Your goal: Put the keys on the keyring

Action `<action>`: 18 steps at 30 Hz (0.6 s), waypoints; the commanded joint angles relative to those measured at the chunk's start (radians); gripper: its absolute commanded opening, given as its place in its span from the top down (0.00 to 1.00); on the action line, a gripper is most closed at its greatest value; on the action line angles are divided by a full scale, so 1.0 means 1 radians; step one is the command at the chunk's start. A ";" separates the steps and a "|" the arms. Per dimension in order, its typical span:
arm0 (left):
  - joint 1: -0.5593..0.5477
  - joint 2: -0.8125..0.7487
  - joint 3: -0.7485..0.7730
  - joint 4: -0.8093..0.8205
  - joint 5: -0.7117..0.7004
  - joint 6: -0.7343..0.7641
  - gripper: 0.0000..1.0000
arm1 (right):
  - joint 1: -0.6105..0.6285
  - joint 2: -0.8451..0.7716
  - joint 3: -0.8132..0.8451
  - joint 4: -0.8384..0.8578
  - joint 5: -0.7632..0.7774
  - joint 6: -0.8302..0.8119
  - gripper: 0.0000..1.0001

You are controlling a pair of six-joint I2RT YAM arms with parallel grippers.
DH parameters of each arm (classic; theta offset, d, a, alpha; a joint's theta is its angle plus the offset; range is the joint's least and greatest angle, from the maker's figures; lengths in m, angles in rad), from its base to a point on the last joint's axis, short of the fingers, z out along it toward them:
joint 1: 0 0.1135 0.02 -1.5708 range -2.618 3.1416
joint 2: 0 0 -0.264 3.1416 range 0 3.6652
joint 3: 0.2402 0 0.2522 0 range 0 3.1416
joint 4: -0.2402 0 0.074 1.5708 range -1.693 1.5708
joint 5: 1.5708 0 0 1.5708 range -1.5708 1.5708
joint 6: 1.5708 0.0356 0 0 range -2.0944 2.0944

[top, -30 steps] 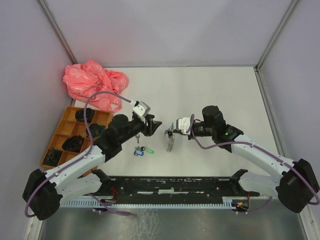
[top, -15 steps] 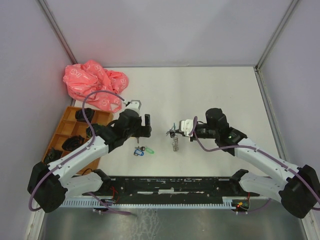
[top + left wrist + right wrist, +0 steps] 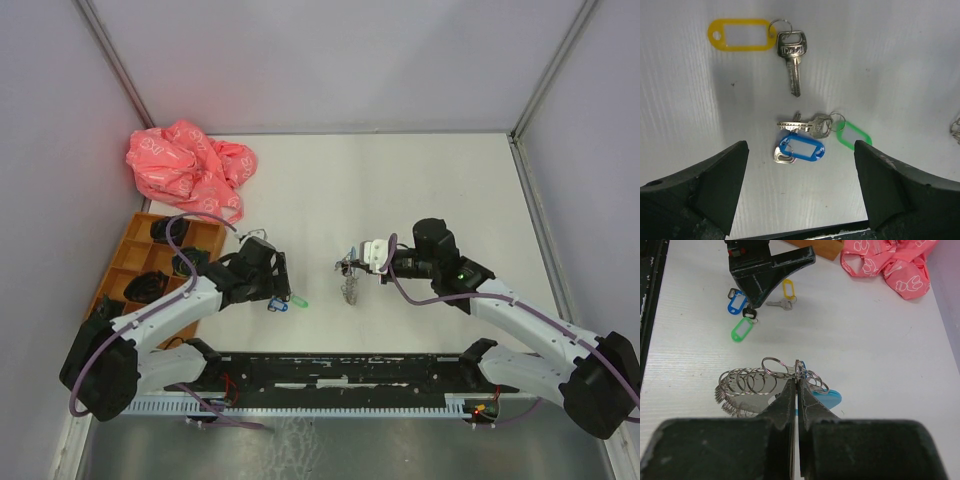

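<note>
Keys (image 3: 807, 124) lie near front edge of table (image 3: 420, 170).

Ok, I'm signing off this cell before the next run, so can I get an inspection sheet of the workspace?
Surface: white table; keys and clutter sit on its left half.
Job's things: yellow-tagged metal key, blue-tagged key and green-tagged key lie loose on the table; chain of silvery metal rings with a light-blue piece is gripped.
Clutter: crumpled pink plastic bag; orange compartment tray holding dark items.
Grippers: left gripper open, over the blue and green tags; right gripper shut on the ring chain.
Cables: purple cables loop along both arms.
Surroundings: pale grey enclosure walls; black rail at the near edge.
</note>
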 commanded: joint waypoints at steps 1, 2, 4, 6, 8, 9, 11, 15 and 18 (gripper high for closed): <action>0.002 -0.001 0.006 -0.024 -0.011 -0.088 0.09 | 0.002 -0.023 0.006 0.091 -0.033 0.021 0.99; 0.002 0.012 0.013 -0.026 -0.011 -0.085 0.10 | 0.002 -0.021 0.006 0.092 -0.035 0.022 0.99; 0.001 0.053 0.029 -0.025 -0.008 -0.073 0.14 | 0.002 -0.019 0.006 0.093 -0.034 0.022 0.99; 0.002 0.099 0.058 -0.025 -0.017 -0.050 0.16 | 0.002 -0.018 0.006 0.092 -0.032 0.023 0.99; 0.002 0.148 0.103 -0.026 -0.053 -0.023 0.22 | 0.003 -0.018 0.006 0.093 -0.033 0.023 0.99; 0.005 0.174 0.132 -0.032 -0.072 -0.010 0.24 | 0.002 -0.015 0.006 0.093 -0.033 0.025 0.99; 0.018 0.231 0.188 -0.040 -0.102 0.014 0.27 | 0.002 -0.014 0.006 0.093 -0.032 0.026 0.99; 0.051 0.318 0.267 -0.044 -0.155 0.048 0.35 | 0.004 -0.015 0.006 0.091 -0.027 0.024 0.99; 0.086 0.366 0.294 -0.041 -0.156 0.075 0.36 | 0.004 -0.014 0.006 0.088 -0.019 0.022 0.99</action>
